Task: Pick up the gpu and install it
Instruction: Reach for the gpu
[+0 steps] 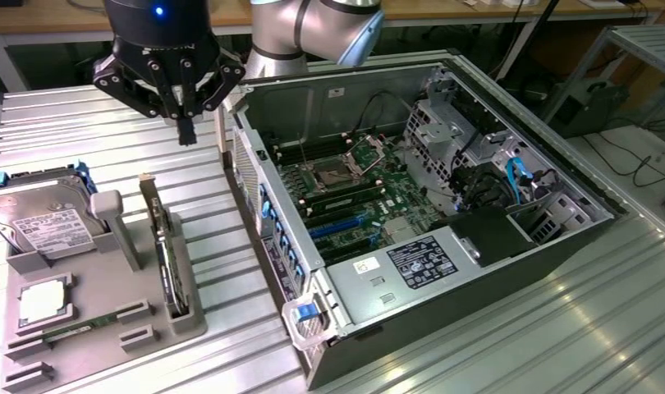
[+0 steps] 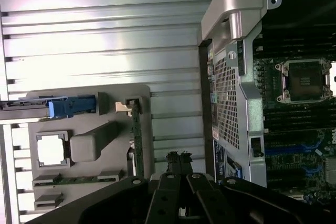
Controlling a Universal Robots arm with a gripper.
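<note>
Ribbed counter, gpu upright beside the case. Fingers on the gripper are together, empty; coming down like that could topple it.

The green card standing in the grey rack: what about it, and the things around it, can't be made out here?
- gpu: in the exterior view it stands edge-on in the grey rack, so its fan face is hidden.
- In the wrist view one end runs behind the claw.
- Label inside the computer case: exterior view, print too small to read.
</note>
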